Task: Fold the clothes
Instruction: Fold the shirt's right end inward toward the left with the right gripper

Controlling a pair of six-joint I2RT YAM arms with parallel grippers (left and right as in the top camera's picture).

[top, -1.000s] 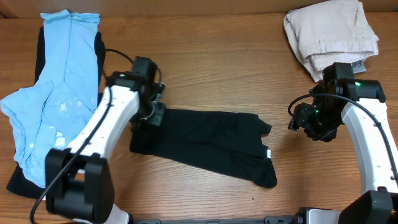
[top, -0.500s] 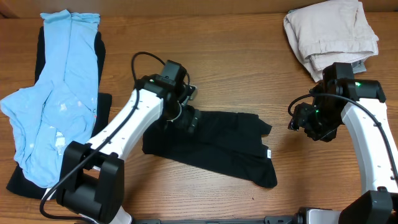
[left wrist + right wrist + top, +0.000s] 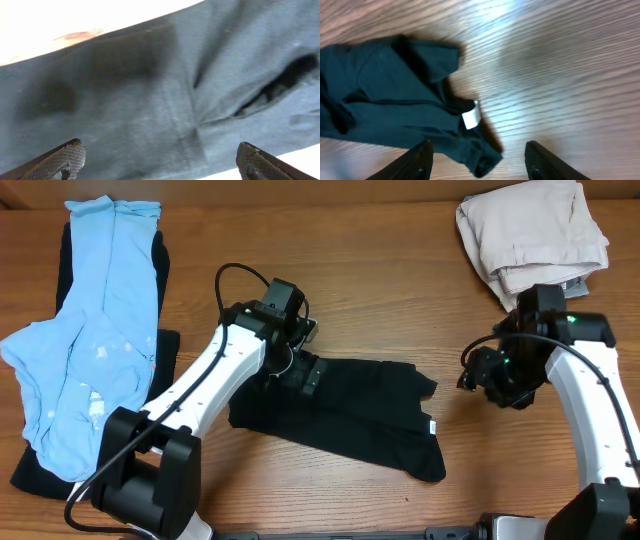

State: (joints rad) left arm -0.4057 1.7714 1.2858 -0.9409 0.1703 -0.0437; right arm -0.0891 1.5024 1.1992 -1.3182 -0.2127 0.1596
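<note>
No readable text; only a small white label [image 3: 471, 118] on the black garment [image 3: 385, 95], its print illegible.

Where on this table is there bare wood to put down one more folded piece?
Widest free patch: the table at the far edge, between the light blue garment and the beige pile. A smaller one lies near the front, right of the black garment. The left side is crowded.

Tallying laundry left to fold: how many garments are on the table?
4: light blue garment at left, dark garment under it, black garment at centre, beige garment far right. Others may hide beneath.
</note>
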